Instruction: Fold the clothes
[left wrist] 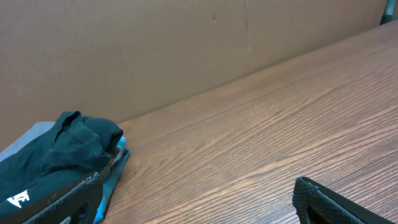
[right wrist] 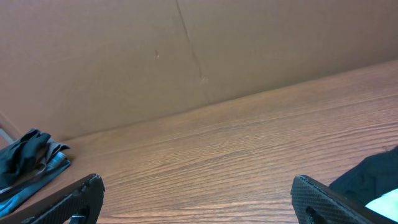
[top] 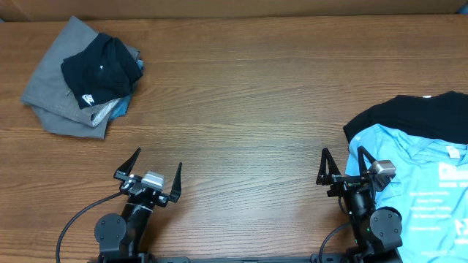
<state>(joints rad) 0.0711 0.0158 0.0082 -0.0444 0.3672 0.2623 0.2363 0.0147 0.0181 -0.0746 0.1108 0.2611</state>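
Far left corner of the desk (top: pixel 248 109): one heap of clothes, with a grey shirt (top: pixel 51 95) at the bottom and the left black shirt (top: pixel 101 67) bundled on top. A small white mark (top: pixel 88 97) shows on the black one, and a light blue strip (top: pixel 123 107) peeks out at the heap's near right edge. The heap lies well apart from both my arms. Near edge, left of centre: my left end effector (top: pixel 159 158), fingers spread wide with nothing between them, pointing toward the far side. Its wrist camera takes in the heap and the brown cardboard wall (left wrist: pixel 155 50) behind the desk. Near edge, right of centre: my right end effector (top: pixel 341 150), likewise spread wide and holding nothing. Seen from above, its right finger (top: pixel 364 156) overlaps the near left edge of the light blue shirt (top: pixel 409 175); contact cannot be determined. That shirt lies spread at the desk's right edge, white print (top: pixel 439 197) facing up, and runs out of view. The right black shirt (top: pixel 409 113) lies beneath it, showing along its far side.
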